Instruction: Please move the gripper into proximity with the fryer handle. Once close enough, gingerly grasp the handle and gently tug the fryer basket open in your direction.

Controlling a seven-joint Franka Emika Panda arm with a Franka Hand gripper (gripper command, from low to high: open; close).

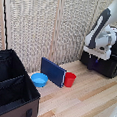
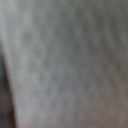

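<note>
Arm's tool (image 1: 96,54) sits low against the front of the black fryer basket (image 1: 105,64), exterior view's right; finger state unreadable. Tabletop (image 1: 86,102) mid: blue bowl (image 1: 39,80), blue board (image 1: 53,71), red cup (image 1: 70,79). Black case (image 1: 12,88) left.

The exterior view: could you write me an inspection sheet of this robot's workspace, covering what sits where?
Surface: pale wooden table.
Job's things: black fryer at the exterior view's right; its handle is hidden behind the arm.
Clutter: blue bowl, upright blue board, red cup, large black compartmented case.
Grippers: gripper at the fryer's front; fingers not discernible. The wrist view is only a grey blur.
Cables: nothing seen.
Surroundings: pale panelled screens behind.
</note>
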